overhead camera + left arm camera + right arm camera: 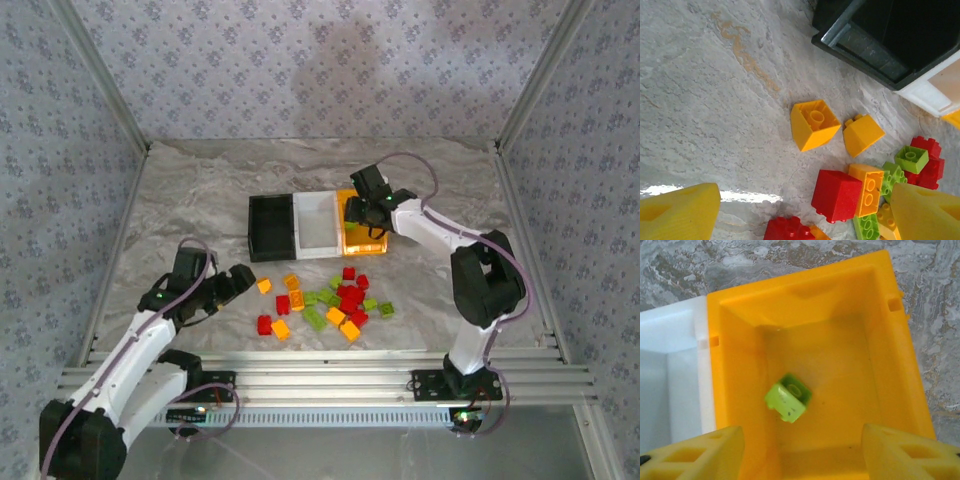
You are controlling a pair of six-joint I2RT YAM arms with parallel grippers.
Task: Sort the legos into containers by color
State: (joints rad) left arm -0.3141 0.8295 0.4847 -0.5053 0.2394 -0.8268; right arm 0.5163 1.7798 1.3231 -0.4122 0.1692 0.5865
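Legos (340, 300) light, hard, slick; pinch flat sides. Left gripper (802, 210) wide, empty; right gripper (804, 455) parted, empty, over orange bin (740, 340)

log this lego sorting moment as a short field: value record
bins: black bin, white bin, orange bin, side by side in a row
in orange bin: one lime green lego, tilted
loose legos: red, orange-yellow and green, on table in front of the bins
right claw: open, above orange bin
left claw: open, just left of the loose legos
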